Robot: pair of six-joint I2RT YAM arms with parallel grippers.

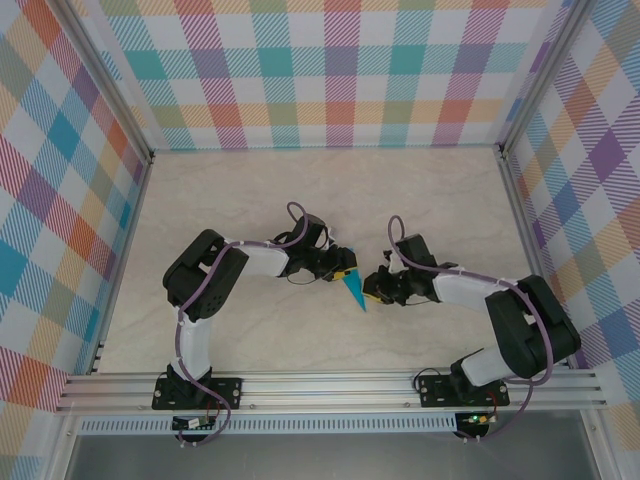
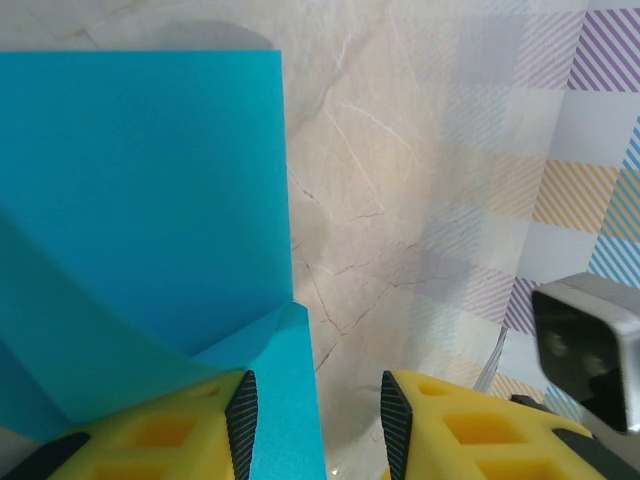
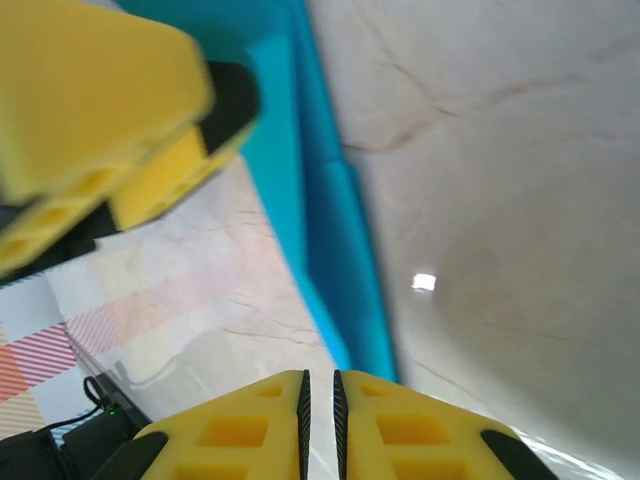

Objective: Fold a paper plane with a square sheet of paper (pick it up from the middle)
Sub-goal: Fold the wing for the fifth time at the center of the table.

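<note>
Tabletop (image 1: 300, 190): 1 paper plane (image 1: 353, 291) btwn left gripper (image 1: 346, 268), right gripper (image 1: 373, 289)

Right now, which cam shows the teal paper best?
Left wrist: the teal paper is large and close, with layers and edges sharp. Top external shows it as a tiny pointed sliver; right wrist shows it as a blurred edge-on strip.

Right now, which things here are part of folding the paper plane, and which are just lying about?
Part of the job: folded teal paper, left gripper, right gripper.
Just surroundings: checked walls, aluminium rail, marbled tabletop.
</note>
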